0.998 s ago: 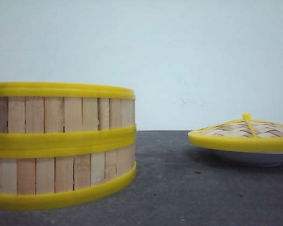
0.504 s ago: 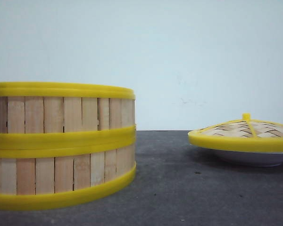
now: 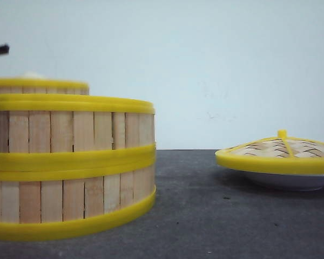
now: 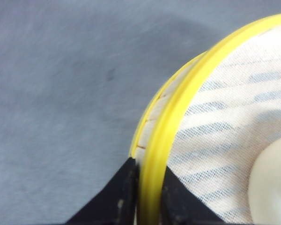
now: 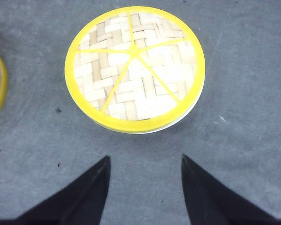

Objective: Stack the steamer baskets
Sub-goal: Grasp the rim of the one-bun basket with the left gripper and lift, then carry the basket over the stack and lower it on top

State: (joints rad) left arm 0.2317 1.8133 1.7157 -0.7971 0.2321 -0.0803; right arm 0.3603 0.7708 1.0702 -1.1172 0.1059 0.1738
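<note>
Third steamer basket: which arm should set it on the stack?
Left. Its tool is shut on the third basket's rim, raised behind the two-basket stack. The right tool is open and empty, hovering near the lid.

We take the two-basket stack (image 3: 70, 162) as our landmark: one steamer basket sits directly on another, both on the table (image 3: 205, 216) at front left. Above and behind the stack's top rim we see a third basket (image 3: 38, 86), toward the stack's left side; we cannot tell whether it touches the stack. A rounded item (image 4: 271, 187) lies in that third basket on a liner (image 4: 225, 126). Well to the right of the stack we record the lid (image 3: 278, 151), resting on a plate (image 3: 289, 181). A wall (image 3: 232, 70) stands behind the stack.
</note>
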